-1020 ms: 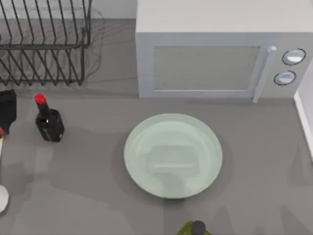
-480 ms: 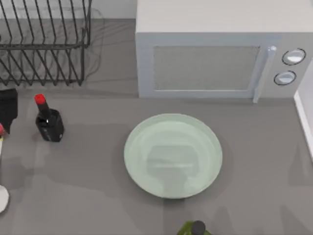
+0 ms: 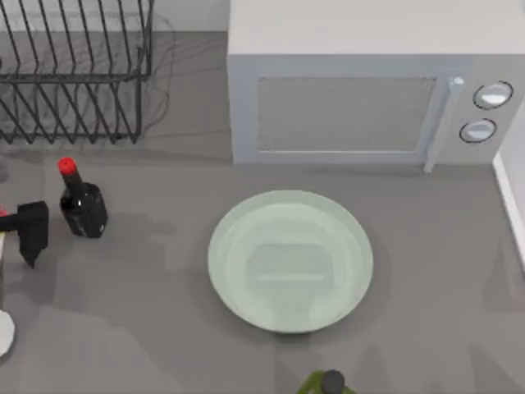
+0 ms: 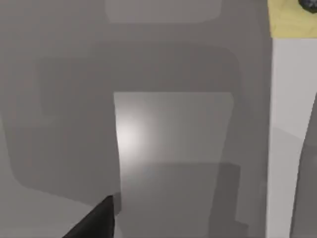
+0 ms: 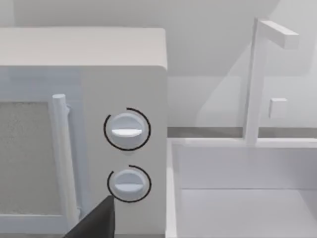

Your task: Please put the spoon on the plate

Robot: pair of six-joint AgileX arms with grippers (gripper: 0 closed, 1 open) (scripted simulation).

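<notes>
Spoon [image 3: 4, 324] left of bare plate [image 3: 238, 238]

Spoon [image 3: 2, 271] cut off at the table's left edge, green bottle [image 3: 326, 383] cropped at bottom edge

Microwave [image 3: 369, 82], dish rack [image 3: 74, 70], bottle [image 3: 82, 205]

No readable text, labels, brands, numbers or signs appear anywhere: the microwave [image 3: 369, 82] front and its two round knobs [image 5: 127, 130] are unmarked, and the dark bottle [image 3: 80, 203] carries no legible label.
</notes>
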